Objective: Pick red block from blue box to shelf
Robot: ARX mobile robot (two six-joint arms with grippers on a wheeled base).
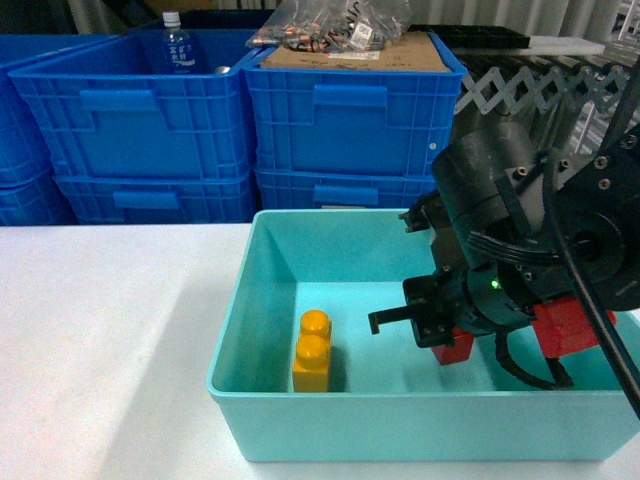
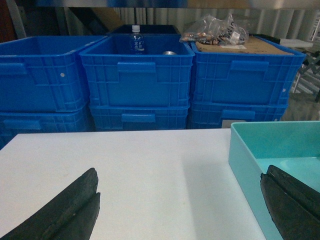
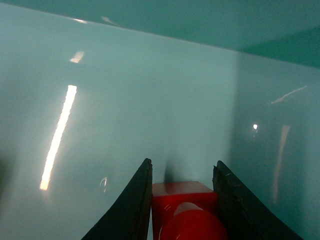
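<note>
- Down at the bottom centre of the right wrist view sits the red block [image 3: 182, 197], stud up, bracketed by the two dark fingers [image 3: 136, 207] of the right hand [image 3: 182, 200], which look snug against its sides, pinching it.
- From the head view, that red block [image 1: 455, 346] peeks out low and right of centre, on or just above the floor of the blue box [image 1: 300, 412]; which of the two, I can't tell.
- Doing this well means a firm squeeze first, then a straight vertical lift so the block clears the rolled rim.
- Watch the yellow brick [image 1: 313, 352] lower left of centre: well apart, no trouble.
- Over on the left wrist view, the left hand [image 2: 182, 210] hangs spread wide above the white desk [image 2: 140, 170], idle.
- Blue crates [image 1: 355, 115] stacked across the top of the frame; carry high towards the shelf, which I can't make out.
</note>
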